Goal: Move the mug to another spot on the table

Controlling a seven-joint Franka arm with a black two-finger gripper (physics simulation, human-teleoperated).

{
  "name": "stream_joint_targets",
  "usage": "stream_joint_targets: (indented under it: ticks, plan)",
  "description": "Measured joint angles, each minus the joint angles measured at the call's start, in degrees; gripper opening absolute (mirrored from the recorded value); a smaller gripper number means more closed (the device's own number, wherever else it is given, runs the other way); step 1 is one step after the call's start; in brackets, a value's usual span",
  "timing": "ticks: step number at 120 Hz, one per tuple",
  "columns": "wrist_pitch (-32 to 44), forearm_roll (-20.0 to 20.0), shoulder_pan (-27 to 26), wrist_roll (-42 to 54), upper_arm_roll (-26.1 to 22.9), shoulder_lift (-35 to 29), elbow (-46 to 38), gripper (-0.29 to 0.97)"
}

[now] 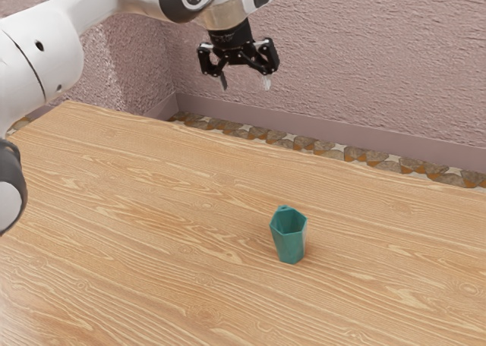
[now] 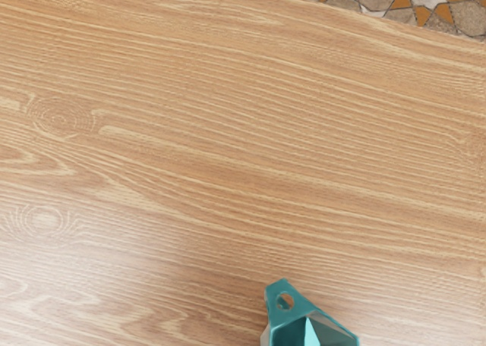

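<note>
We see a wooden table (image 1: 152,209) with light grain, a rough pink wall (image 1: 364,50) behind it, and a strip of stone floor (image 1: 364,155) between them. The green mug (image 1: 288,236) stands upright on the table. Our gripper (image 1: 245,83) hangs high above the table, well apart from the mug, its fingers spread and holding nothing.

A teal mug (image 1: 288,236), the one obstacle on the wooden desk (image 1: 137,209), stands upright with bare wood open on every side, while the claw (image 1: 245,80) hangs high over the desk's far side, well apart from it, near the textured wall (image 1: 364,50)
</note>
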Motion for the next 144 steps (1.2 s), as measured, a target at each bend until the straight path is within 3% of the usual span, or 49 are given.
stream_joint_targets:
  ticks: [20,45,60,144]
  plan:
    - [1.96,-2.04,-1.99,-5.98,0.61,1.93,0.62,0.68]
    - [2.59,-9.17,-1.73,-12.6,1.83,2.91,-1.09,0.68]
    - [2.89,-11.38,-1.6,-16.1,2.17,5.14,-1.35,0.68]
    - [8.69,-12.88,-1.53,-26.38,2.25,12.2,-8.95,0.68]
